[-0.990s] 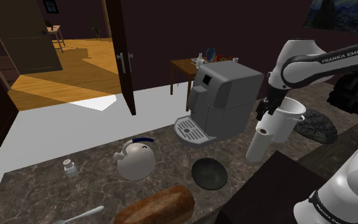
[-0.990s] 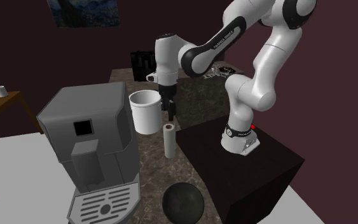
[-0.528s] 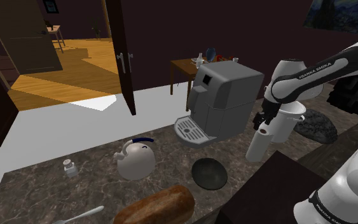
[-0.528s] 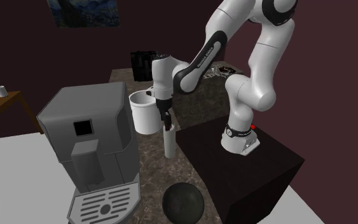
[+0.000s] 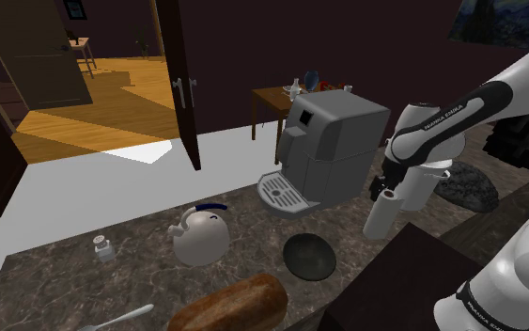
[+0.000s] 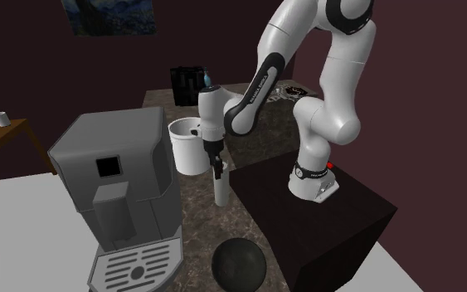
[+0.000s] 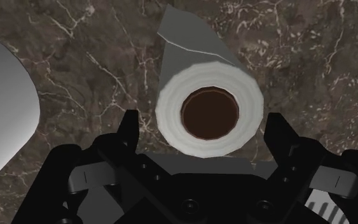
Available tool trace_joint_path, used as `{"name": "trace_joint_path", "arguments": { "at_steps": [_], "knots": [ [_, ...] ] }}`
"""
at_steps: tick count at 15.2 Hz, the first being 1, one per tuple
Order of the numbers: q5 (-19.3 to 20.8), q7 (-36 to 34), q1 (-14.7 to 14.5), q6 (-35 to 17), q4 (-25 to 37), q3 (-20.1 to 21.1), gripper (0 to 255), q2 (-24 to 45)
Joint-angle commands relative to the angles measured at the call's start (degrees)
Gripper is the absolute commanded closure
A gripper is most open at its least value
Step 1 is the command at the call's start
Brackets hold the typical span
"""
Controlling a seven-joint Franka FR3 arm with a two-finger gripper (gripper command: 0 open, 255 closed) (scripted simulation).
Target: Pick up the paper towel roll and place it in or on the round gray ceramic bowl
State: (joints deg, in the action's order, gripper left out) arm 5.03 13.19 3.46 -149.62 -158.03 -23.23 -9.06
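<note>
The black two-finger tool is spread, its fingers flanking but apparently not touching the top of the white paper towel roll. The roll stands upright on the dark marbled tabletop directly below, its long axis along the tool's approach. The dark round bowl lies near.

shoulder: high beside the stand, looking down across the worktop | second exterior: close, facing the arm past the coffee machine | wrist: straight down, close over the paper towel roll | shared: coffee machine, worktop
</note>
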Motion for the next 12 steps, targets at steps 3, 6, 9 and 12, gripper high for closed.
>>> {"name": "trace_joint_path", "arguments": {
  "at_steps": [3, 6, 9, 12],
  "knots": [
    [-0.3, 0.2, -0.1, -0.8, -0.2, -0.1, 0, 0.6],
    [-0.3, 0.2, -0.1, -0.8, -0.2, -0.1, 0, 0.6],
    [-0.3, 0.2, -0.1, -0.7, -0.2, -0.1, 255, 0.6],
    [-0.3, 0.2, -0.1, -0.7, -0.2, -0.1, 255, 0.6]
  ]
}}
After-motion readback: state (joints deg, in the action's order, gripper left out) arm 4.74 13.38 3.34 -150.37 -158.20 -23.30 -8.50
